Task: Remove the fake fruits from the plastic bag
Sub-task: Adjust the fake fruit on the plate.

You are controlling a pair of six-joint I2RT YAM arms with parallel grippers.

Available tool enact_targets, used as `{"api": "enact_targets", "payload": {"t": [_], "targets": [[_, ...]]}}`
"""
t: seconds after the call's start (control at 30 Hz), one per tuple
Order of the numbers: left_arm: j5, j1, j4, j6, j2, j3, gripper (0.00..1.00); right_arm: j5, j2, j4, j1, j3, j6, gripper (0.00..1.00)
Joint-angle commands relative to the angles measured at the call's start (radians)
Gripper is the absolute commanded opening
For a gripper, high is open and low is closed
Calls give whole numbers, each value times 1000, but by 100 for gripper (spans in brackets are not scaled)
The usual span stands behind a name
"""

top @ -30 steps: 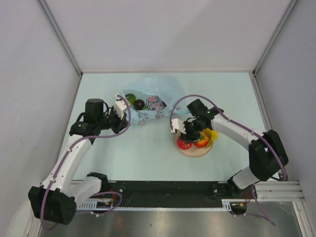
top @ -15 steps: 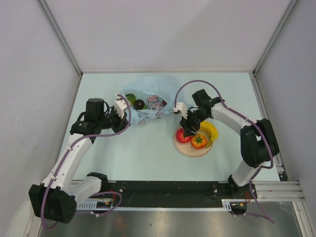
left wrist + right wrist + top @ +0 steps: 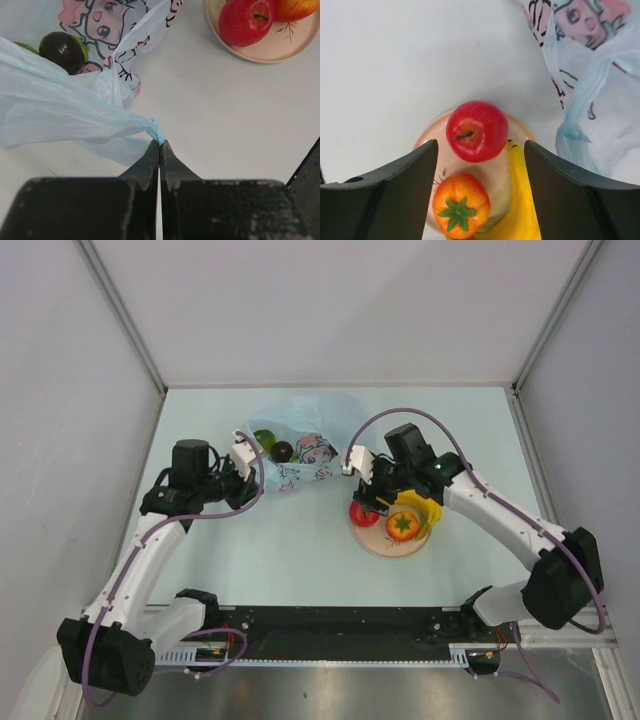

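Note:
The light-blue plastic bag (image 3: 305, 435) lies at the back centre, its cartoon panel facing up. A dark purple fruit (image 3: 283, 451) and a green fruit (image 3: 264, 437) sit in its mouth. My left gripper (image 3: 249, 466) is shut on a pinch of the bag's edge (image 3: 158, 135); the purple fruit (image 3: 62, 49) shows in that view. My right gripper (image 3: 368, 497) is open and empty above the beige plate (image 3: 385, 548). The plate holds a red apple (image 3: 477, 131), an orange fruit with green top (image 3: 461, 201) and a yellow banana (image 3: 521, 200). The bag (image 3: 592, 100) lies just beyond the plate.
The plate (image 3: 272, 50) with the apple (image 3: 246, 21) sits right of the bag, with bare pale table (image 3: 300, 540) between them. Grey walls close in the left, right and back. The black rail with the arm bases runs along the near edge.
My right gripper has lifted off the plate and shifted a little left toward the bag, leaving the red apple on the plate. The left gripper and bag have not moved.

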Motion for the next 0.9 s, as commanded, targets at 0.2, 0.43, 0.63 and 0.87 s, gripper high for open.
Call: {"api": "enact_targets", "payload": {"t": [0.2,0.43,0.63,0.87], "targets": [[27,7,38,-12,-28,-9,0,63,-77,127,58,-177,-257,100],[32,7,30,-10,-29,-13,0,95,14,241,63,-184,-228,100],[27,7,18,-7,-32,-13,0,87,98,295,55,-183,-194,100],[30,7,21,-7,-36,-23,0,67,141,310,26,-172,-138,88]]}}
